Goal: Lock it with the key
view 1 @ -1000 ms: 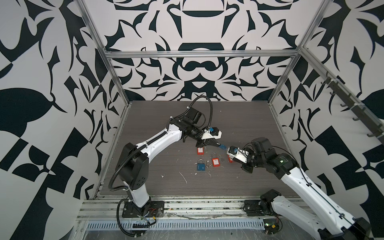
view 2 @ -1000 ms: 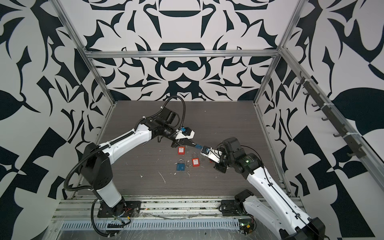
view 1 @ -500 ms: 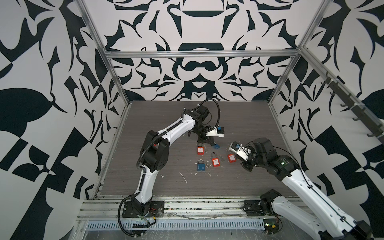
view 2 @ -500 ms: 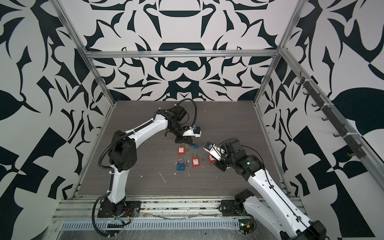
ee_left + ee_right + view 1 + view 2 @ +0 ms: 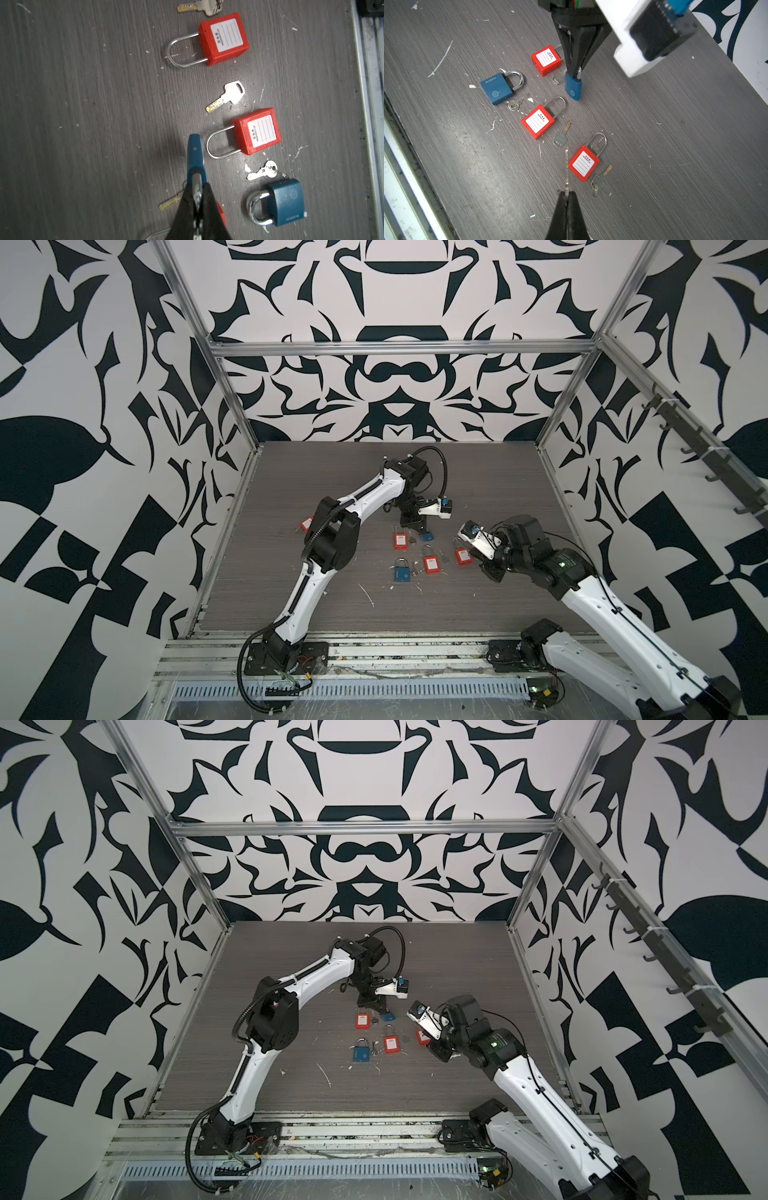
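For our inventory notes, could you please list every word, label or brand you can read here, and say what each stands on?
"PROPERTY OF": white label on each of three red padlocks.
"BLOSSOM": body of the lying blue padlock.
Too small or blurred: the characters beside "PROPERTY OF", the raised brand along one red body's edge, and the round emblem on the blue one.

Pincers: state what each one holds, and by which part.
Left pincer grips the blue padlock by its shackle; right pincer grips a key by its head end.
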Controlling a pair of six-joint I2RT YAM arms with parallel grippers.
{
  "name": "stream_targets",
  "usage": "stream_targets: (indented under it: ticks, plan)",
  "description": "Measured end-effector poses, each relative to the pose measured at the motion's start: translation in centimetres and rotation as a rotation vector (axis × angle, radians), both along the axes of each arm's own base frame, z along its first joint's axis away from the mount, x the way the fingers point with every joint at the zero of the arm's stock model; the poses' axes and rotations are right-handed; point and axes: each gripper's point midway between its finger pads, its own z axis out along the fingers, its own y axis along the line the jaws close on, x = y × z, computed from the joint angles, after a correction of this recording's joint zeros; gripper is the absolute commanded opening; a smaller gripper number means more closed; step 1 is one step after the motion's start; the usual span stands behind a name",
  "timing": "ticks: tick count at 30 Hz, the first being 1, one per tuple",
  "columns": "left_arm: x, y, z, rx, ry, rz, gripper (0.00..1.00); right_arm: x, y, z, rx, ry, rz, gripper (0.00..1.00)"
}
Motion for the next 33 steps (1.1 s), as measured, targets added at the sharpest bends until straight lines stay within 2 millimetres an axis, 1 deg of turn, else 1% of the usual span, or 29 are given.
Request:
stream_targets:
  ticks: [8, 14, 21, 29, 33]
  plan:
    - [-1.0, 0.3, -1.2, 0.078, 0.016, -0.016, 0.0, 0.3, 0.2, -0.3, 0.003, 0.003, 0.001, 0.0]
    - [-1.5, 0.4, -1.4, 0.102, 0.031, -0.022, 0.0, 0.3, 0.4, -0.7, 0.009, 0.008, 0.004, 0.0]
    - [-1.2, -0.1, -1.5, 0.11, 0.017, -0.027, 0.01, 0.4, 0.5, -1.4, 0.012, 0.031, 0.001, 0.0]
    - [-0.8, -0.5, -1.5, 0.126, -0.017, -0.02, 0.03, 0.6, 1.0, -1.6, 0.026, 0.037, 0.013, 0.0]
    - [-0.6, -0.5, -1.5, 0.131, -0.023, -0.019, 0.08, 0.7, 1.1, -1.7, 0.029, 0.037, 0.015, 0.0]
